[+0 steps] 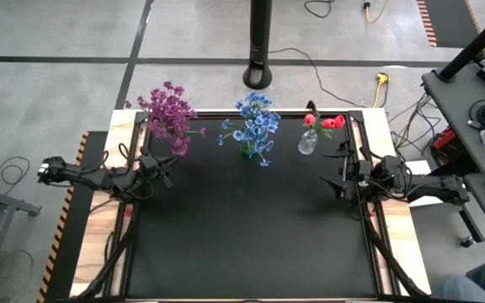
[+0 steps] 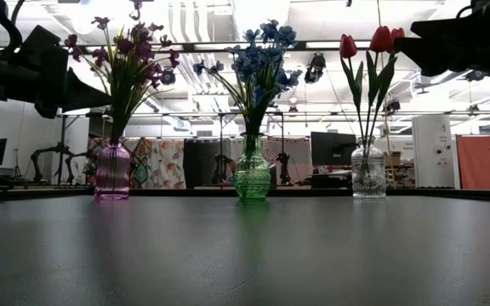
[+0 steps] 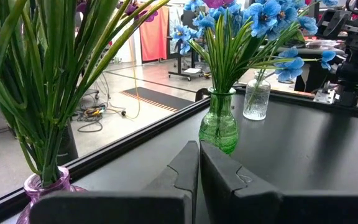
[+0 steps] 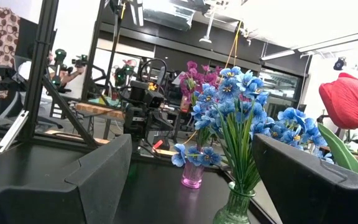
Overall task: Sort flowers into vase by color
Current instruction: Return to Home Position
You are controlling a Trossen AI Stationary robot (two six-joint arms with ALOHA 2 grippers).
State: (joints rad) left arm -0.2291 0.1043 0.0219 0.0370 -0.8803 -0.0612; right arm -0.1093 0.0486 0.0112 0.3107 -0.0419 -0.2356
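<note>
Three vases stand on their bases in a row along the table's far edge. Purple-magenta flowers (image 1: pixel 168 112) fill a pink vase (image 2: pixel 112 170). Blue flowers (image 1: pixel 257 123) stand in a green vase (image 2: pixel 252 171), and red buds (image 1: pixel 327 123) in a clear vase (image 2: pixel 367 173). My left gripper (image 1: pixel 167 167) hovers shut at the table's left side, just near of the pink vase (image 3: pixel 42 190), its fingers (image 3: pixel 185 171) pointing level. My right gripper (image 1: pixel 341 173) hovers open at the right side, near the clear vase, with nothing between its fingers (image 4: pixel 92 177).
The black mat (image 1: pixel 251 227) has free room across its middle and near half. A dark pole's base (image 1: pixel 259 74) stands on the floor beyond the far edge. Cables and a cart (image 1: pixel 478 93) lie to the right of the table.
</note>
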